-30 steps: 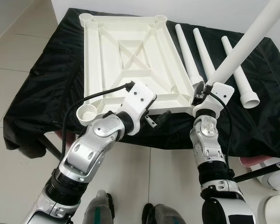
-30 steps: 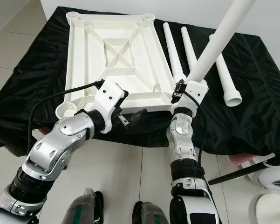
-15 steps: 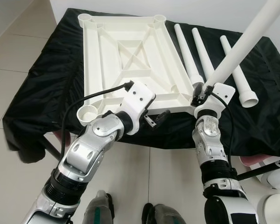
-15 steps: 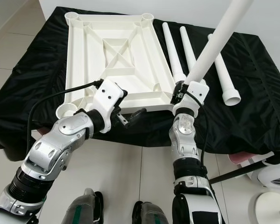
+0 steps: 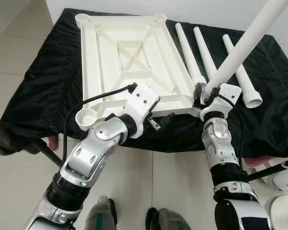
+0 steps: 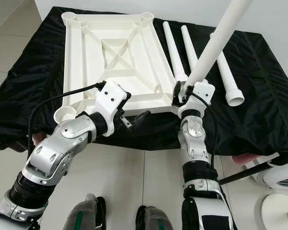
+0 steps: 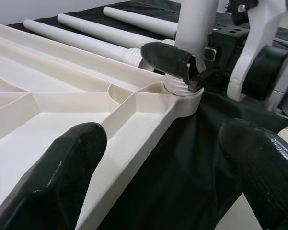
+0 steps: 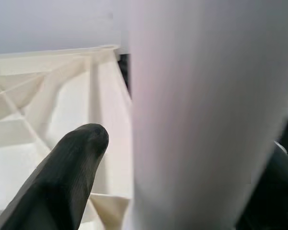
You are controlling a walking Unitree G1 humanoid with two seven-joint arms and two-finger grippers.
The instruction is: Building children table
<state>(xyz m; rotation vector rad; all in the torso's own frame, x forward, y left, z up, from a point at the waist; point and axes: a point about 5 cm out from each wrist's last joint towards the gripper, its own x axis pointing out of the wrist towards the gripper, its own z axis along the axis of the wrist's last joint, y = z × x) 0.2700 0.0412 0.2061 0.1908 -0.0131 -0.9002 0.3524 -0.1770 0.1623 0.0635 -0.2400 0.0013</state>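
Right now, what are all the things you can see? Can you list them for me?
White plastic tabletop: one, upside down on the black cloth.
White plastic table leg standing upright: one, threaded end at the tabletop's near right corner socket.
Loose white table legs: three, lying on the cloth right of the tabletop.
Black cloth: one, covering the work table.
White object on the floor: one, partly seen at far right.
Tiled floor: pale.
Left gripper: open, at the tabletop's near edge.
Right gripper: open around the upright leg.
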